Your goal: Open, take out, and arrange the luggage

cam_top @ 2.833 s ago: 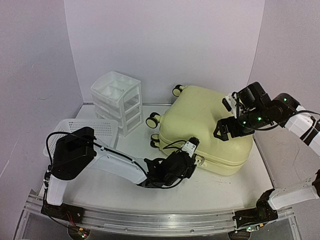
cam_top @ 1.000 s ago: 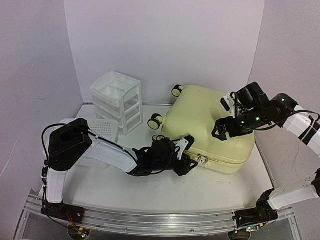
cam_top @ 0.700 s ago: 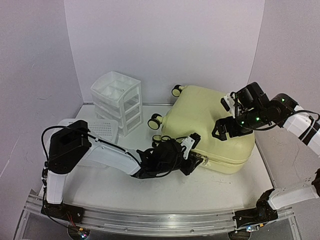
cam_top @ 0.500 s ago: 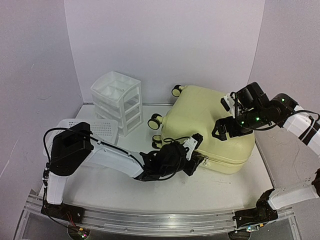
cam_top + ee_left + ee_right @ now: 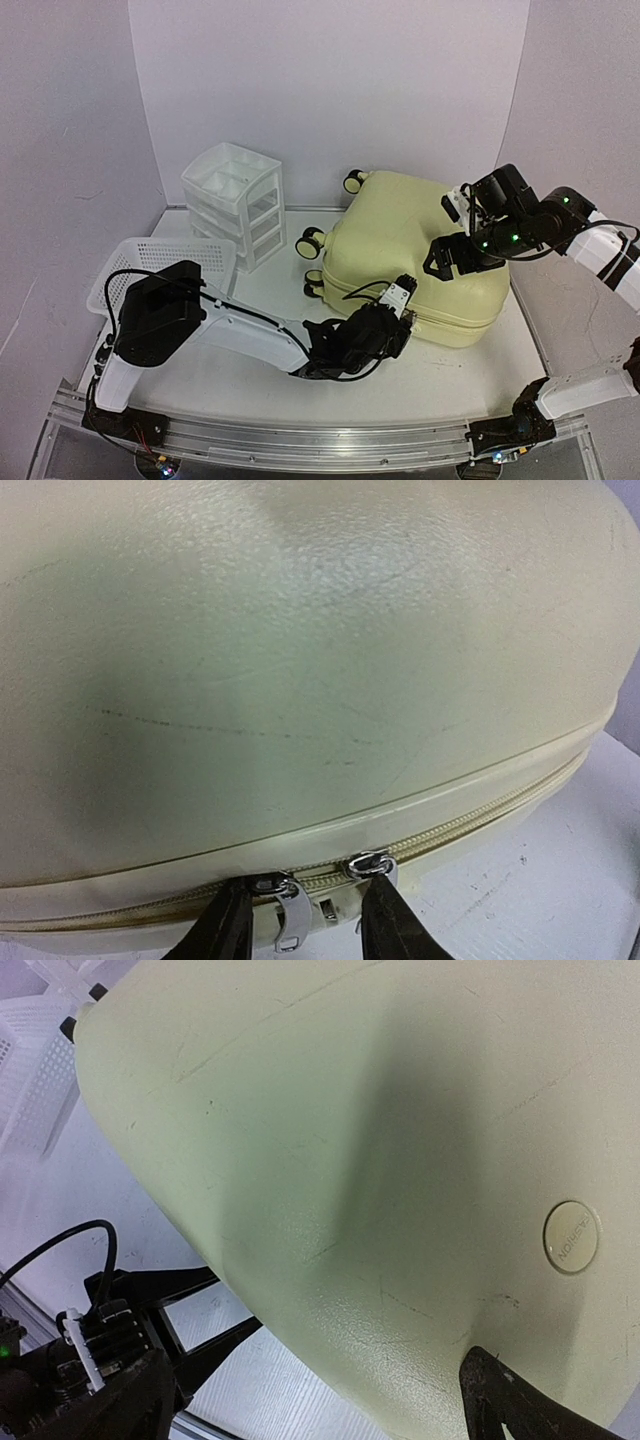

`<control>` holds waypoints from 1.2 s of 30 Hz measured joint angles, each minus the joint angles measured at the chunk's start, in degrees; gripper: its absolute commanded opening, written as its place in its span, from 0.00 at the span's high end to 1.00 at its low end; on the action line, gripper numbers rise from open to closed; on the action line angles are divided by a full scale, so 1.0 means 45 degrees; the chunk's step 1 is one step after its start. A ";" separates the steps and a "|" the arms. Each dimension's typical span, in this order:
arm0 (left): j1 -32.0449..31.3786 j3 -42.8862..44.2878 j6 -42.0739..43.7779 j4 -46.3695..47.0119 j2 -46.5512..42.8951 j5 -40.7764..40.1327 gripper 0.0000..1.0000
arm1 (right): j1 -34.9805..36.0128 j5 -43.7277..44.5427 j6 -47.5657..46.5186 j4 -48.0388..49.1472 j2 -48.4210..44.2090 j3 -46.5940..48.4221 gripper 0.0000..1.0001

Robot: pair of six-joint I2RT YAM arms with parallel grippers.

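Left gripper (image 5: 307, 895) part-open — luggage (image 5: 300, 660) zipper pull (image 5: 293, 920) between fingers (image 5: 228, 932).

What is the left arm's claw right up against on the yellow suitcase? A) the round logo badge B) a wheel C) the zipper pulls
C: in the left wrist view the metal zipper pulls sit at the fingertips of the left gripper, on the seam of the suitcase.

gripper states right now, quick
Left gripper: partly open, zipper pulls between its fingers.
Right gripper: wide open over the luggage, holding nothing.
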 measured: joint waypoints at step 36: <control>0.0379 -0.0573 0.0306 -0.1127 -0.0559 -0.0631 1.00 | 0.0005 -0.0141 0.0136 0.0442 -0.0160 -0.0330 0.02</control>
